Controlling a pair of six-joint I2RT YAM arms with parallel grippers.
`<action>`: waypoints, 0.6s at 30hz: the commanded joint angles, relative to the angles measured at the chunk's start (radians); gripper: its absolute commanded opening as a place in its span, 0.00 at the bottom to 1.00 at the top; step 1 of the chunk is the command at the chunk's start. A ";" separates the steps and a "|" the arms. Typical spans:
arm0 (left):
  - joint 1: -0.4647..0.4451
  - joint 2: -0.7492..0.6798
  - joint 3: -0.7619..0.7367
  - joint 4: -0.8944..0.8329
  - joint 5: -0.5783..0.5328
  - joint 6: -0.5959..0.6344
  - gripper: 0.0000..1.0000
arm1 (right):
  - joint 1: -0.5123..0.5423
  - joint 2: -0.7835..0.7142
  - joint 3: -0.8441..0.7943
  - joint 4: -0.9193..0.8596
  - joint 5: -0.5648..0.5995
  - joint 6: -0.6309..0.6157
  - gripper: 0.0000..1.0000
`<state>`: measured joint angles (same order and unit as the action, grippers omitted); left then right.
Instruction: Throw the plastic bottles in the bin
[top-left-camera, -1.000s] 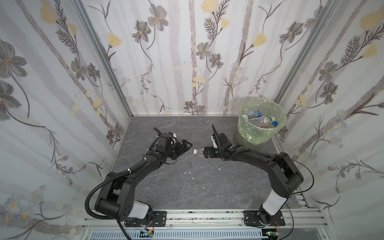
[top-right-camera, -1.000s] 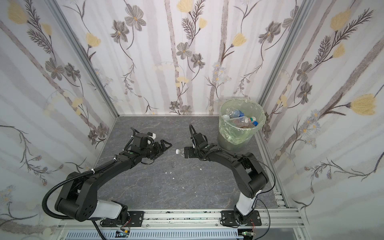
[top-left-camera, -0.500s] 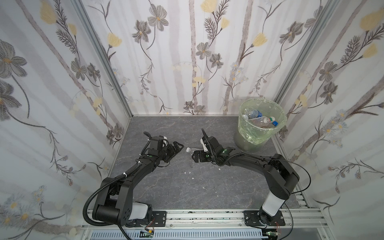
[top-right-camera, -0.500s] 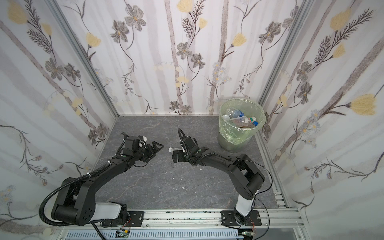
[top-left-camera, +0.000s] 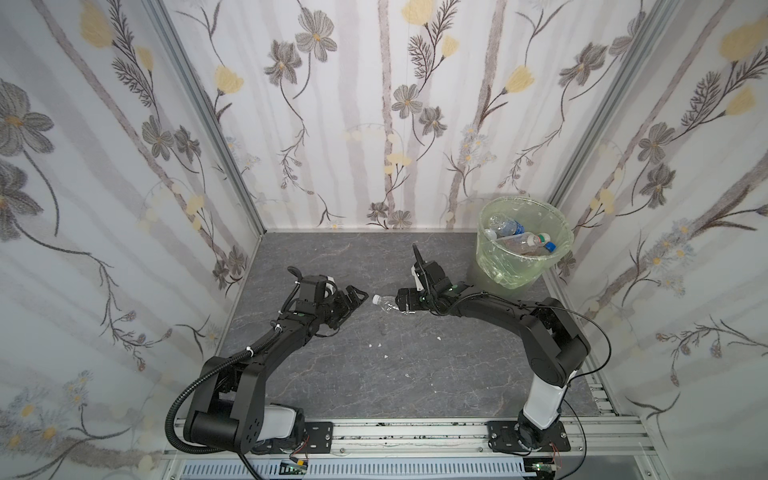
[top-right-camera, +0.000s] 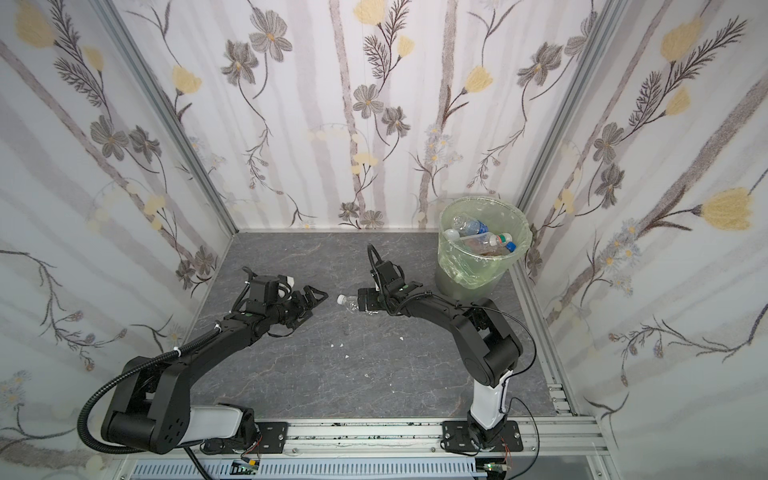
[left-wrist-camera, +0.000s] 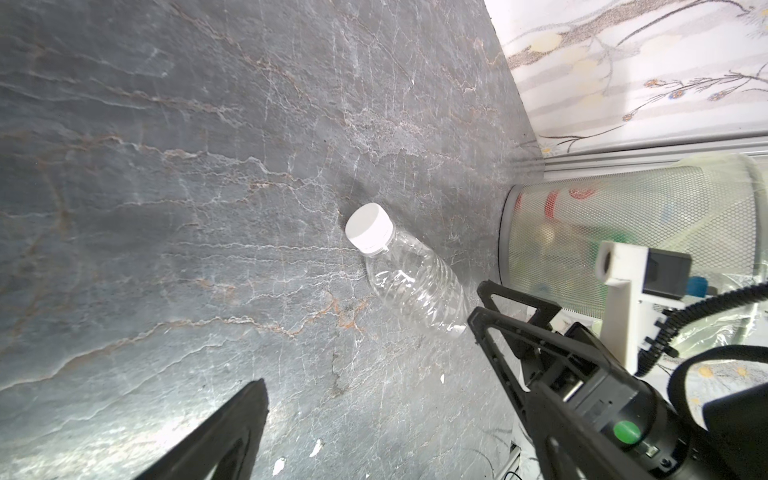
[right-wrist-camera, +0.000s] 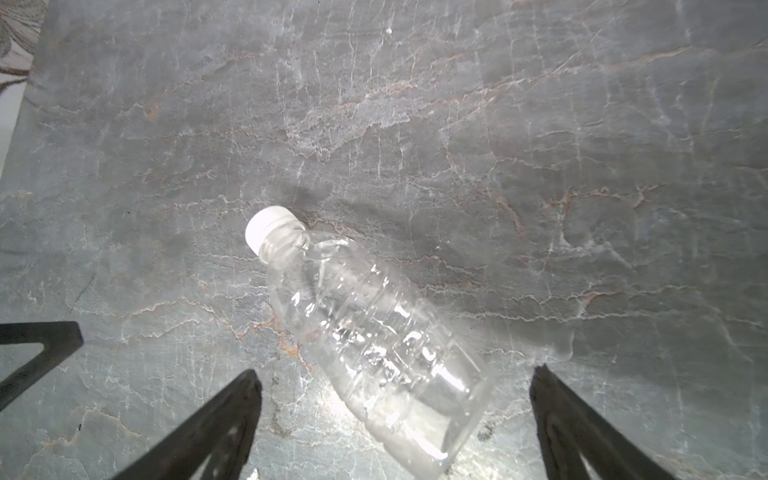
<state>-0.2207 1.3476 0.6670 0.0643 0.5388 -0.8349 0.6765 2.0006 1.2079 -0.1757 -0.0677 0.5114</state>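
In both top views the left pincer (top-left-camera: 355, 308) is spread wide and empty. It sits low over the desk (top-left-camera: 415, 374), left of the middle, with its tips turned right. Just right of it, and apart from it, a clear bottle (top-left-camera: 386, 306) lies on its side on the desk. The bottle's long axis runs left to right. Its white cap (top-left-camera: 376, 298) is at the left end, slightly farther back than the base, and faces the left pincer. The right pincer (top-left-camera: 400, 302) reaches in from the right, low over the base end, and hides it. The bin (top-left-camera: 505, 272) stands in the far right corner, well apart, with other bottles (top-left-camera: 519, 241) heaped inside.

In the left wrist view the bottle (left-wrist-camera: 415, 286) lies slantwise, with its cap (left-wrist-camera: 369, 227) turned away from the bin (left-wrist-camera: 561, 249). The right pincer (left-wrist-camera: 479, 305) is at the base end, but this view does not show whether it touches. Both fingers (left-wrist-camera: 232, 428) of the left pincer show, clear of the bottle.

In the right wrist view the right pincer (right-wrist-camera: 395, 370) is spread to its full width. Its fingers (right-wrist-camera: 224, 419) straddle the base end of the bottle (right-wrist-camera: 374, 340), with bare desk showing on each side. Neither finger touches the bottle, so nothing is gripped. The bottle lies askew across the gap, and its cap (right-wrist-camera: 268, 230) points away from the pincer.
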 joint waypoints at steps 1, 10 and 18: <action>0.003 -0.006 -0.005 0.023 0.009 -0.001 1.00 | 0.012 0.016 0.007 0.045 -0.041 0.004 1.00; 0.007 0.015 0.004 0.022 0.009 0.006 1.00 | 0.095 -0.009 -0.036 0.098 -0.088 0.064 1.00; 0.011 0.055 0.011 0.023 0.027 0.011 1.00 | 0.106 -0.092 -0.063 0.080 -0.069 0.057 1.00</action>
<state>-0.2123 1.3888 0.6682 0.0711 0.5472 -0.8330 0.7963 1.9400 1.1545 -0.1242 -0.1677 0.5663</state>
